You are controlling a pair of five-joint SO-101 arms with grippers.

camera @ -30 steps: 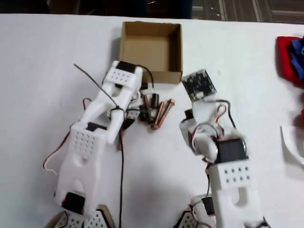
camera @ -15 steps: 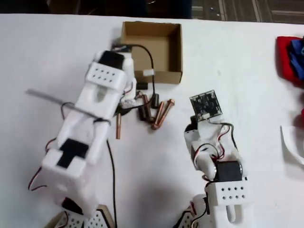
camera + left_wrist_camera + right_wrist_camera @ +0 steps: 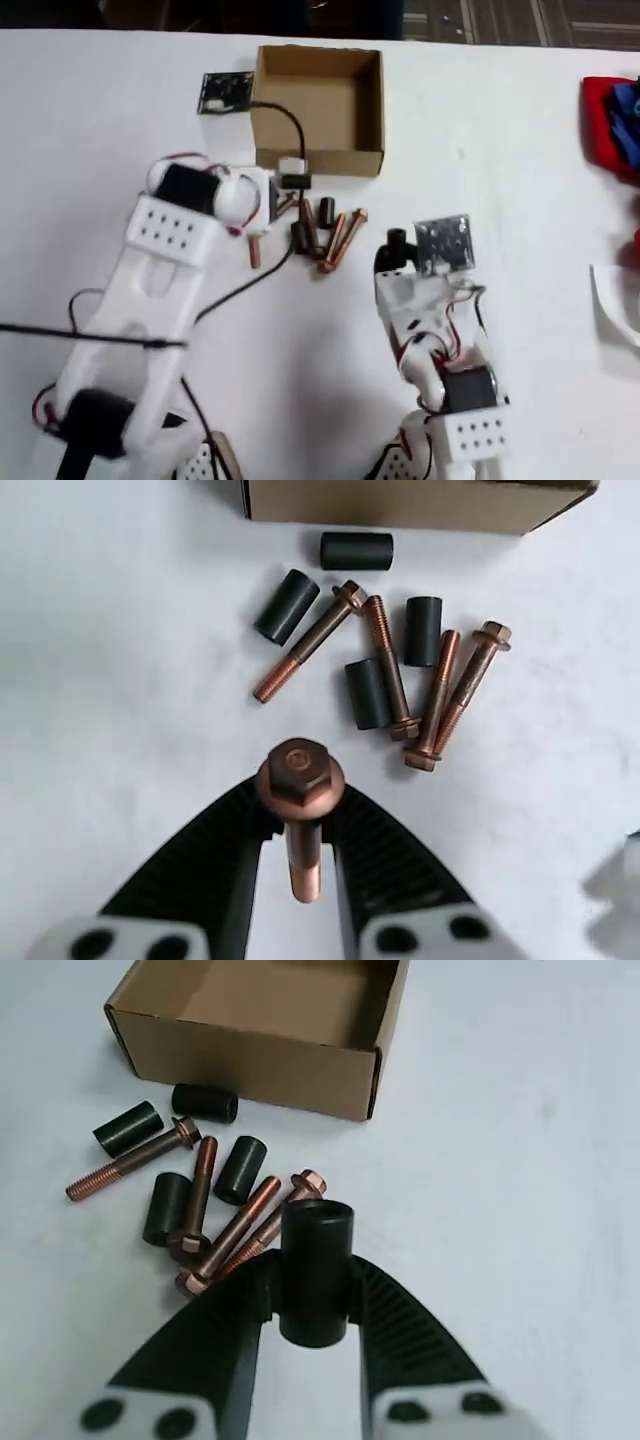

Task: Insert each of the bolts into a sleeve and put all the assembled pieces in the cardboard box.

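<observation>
clamps a copper bolt (image 3: 300, 775) in the left gripper (image 3: 303, 815), a black sleeve (image 3: 316, 1235) in the right gripper (image 3: 313, 1280), unjoined, with four loose bolts (image 3: 437, 695) and sleeves (image 3: 368, 692) beside the empty cardboard box (image 3: 318, 160).

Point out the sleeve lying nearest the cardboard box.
The sleeve lying along the cardboard box wall; the other loose ones sit farther out among the bolts.

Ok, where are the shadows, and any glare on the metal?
Left wrist view: the held bolt has a mild sheen on its head, no glare; right wrist view: the cardboard box is shaded inside; high view: soft shadows lie on the table.
</observation>
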